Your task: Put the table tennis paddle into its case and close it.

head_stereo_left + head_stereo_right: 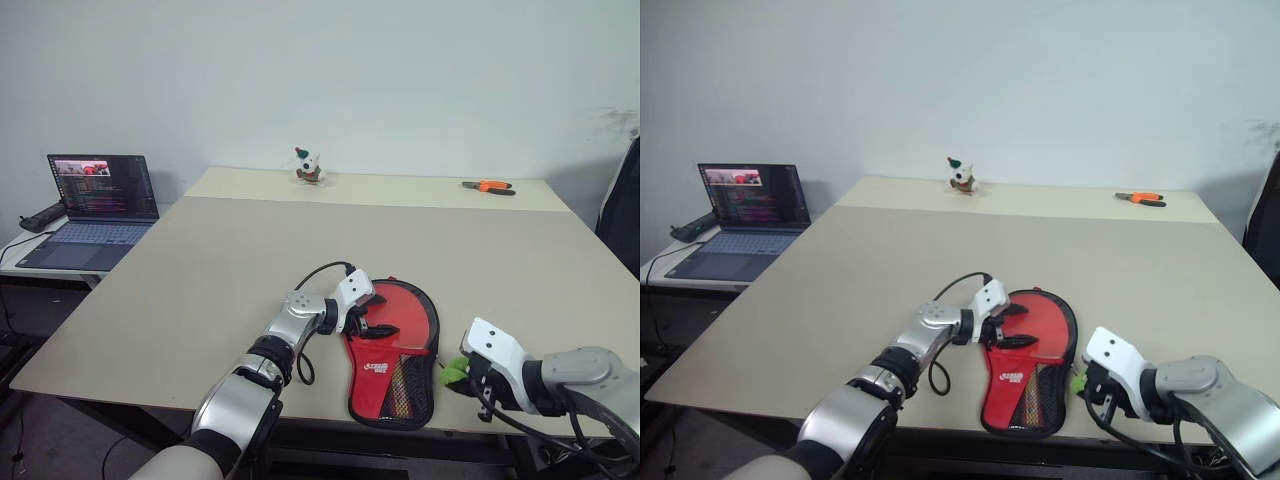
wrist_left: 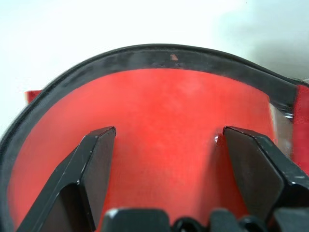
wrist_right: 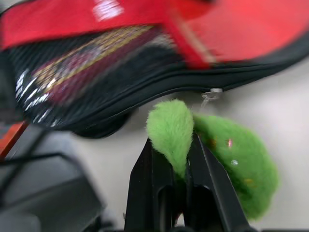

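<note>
Left gripper [image 1: 368, 320], spread, steadies the case [image 1: 395, 352] near the table's [image 1: 200, 270] front edge; right gripper [image 3: 179, 159] pinches its green tag [image 3: 169, 128] (the zip pull, likely) to close it.

Both arms are built of rounded silver-grey metallic segments joined by black ribbed collars. Each wrist ends in a glossy white housing block. A black cable loops out from the left wrist housing and curves back along the forearm; thinner black cables hang beneath the right forearm. The left end effector [image 2: 164, 159] has two flat, angular, glossy black fingers with bevelled tips. The right end effector [image 3: 181, 159] carries the same black fingers, narrow and wedge-shaped.
</note>
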### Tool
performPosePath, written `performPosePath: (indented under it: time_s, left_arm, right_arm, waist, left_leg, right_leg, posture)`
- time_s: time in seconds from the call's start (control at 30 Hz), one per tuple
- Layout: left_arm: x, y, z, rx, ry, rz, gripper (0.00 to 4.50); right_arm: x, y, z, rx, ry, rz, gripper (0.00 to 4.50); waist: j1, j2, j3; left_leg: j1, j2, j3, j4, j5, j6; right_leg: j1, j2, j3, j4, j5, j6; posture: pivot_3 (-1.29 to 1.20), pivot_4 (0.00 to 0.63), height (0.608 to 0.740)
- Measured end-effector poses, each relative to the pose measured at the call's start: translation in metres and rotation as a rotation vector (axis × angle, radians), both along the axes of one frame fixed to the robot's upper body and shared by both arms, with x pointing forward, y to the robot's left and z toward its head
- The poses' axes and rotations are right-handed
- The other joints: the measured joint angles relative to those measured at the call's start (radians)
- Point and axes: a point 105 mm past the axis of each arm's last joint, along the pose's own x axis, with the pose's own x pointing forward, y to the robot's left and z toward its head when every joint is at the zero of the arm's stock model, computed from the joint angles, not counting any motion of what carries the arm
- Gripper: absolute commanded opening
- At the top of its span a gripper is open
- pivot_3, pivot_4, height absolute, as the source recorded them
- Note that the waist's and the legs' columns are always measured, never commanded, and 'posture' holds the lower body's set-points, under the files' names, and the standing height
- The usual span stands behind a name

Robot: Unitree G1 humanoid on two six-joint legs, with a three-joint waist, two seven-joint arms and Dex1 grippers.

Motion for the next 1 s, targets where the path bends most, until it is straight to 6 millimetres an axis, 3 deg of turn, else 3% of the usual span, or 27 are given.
performPosePath:
  time_s: [0.2,0.4,0.53,0.7,0.83,1.0]
  left_arm:
    - [0.000,-0.001,0.000,-0.001,-0.003,-0.003,3.87]
    - [0.001,0.001,0.000,0.010,-0.008,0.004,3.87]
    - [0.002,0.002,-0.001,0.016,-0.015,0.018,3.87]
    - [0.003,0.004,-0.001,0.016,-0.018,0.029,3.87]
    - [0.004,0.008,0.001,-0.023,-0.017,0.048,3.87]
    - [-0.002,0.021,0.005,-0.082,0.004,0.050,3.87]
  right_arm:
    - [-0.013,0.009,-0.004,0.023,0.032,0.048,0.03]
    - [-0.013,0.023,-0.011,0.091,0.054,0.027,0.03]
    - [-0.011,0.025,-0.011,0.120,0.086,0.004,1.07]
    - [-0.006,0.024,-0.005,0.159,0.113,-0.027,2.79]
    - [0.009,0.021,0.018,0.260,0.080,-0.057,2.79]
    - [0.042,0.013,0.053,0.386,-0.013,-0.131,2.79]
  waist:
    - [0.000,0.000,0.000]
    - [-0.002,-0.001,-0.001]
    - [-0.004,-0.002,-0.002]
    - [-0.006,-0.002,-0.002]
    - [-0.011,-0.002,-0.002]
    - [-0.027,-0.002,-0.001]
  left_leg:
    - [0.000,-0.002,0.000,0.000,-0.002,0.001]
    - [0.001,-0.001,0.000,0.000,-0.002,0.001]
    - [0.003,0.000,0.000,0.001,-0.002,0.001]
    - [0.003,0.001,0.000,0.004,-0.002,0.001]
    - [0.003,0.002,0.000,0.006,-0.002,0.001]
    - [0.001,0.002,0.000,0.006,-0.002,0.001]
  right_leg:
    - [0.001,-0.001,0.002,-0.002,0.000,0.000]
    - [0.001,-0.001,0.002,0.000,0.000,0.000]
    - [0.001,0.000,0.003,0.002,-0.002,0.003]
    - [0.001,0.001,0.005,0.004,-0.002,0.002]
    - [0.001,0.001,0.006,0.004,0.000,0.002]
    - [-0.001,0.002,0.007,0.005,0.003,-0.003]
  posture:
    - [0.00,0.150,0.740]
    - [0.00,0.150,0.740]
    - [0.00,0.150,0.740]
    - [0.00,0.150,0.740]
    - [0.00,0.150,0.740]
    - [0.00,0.150,0.740]
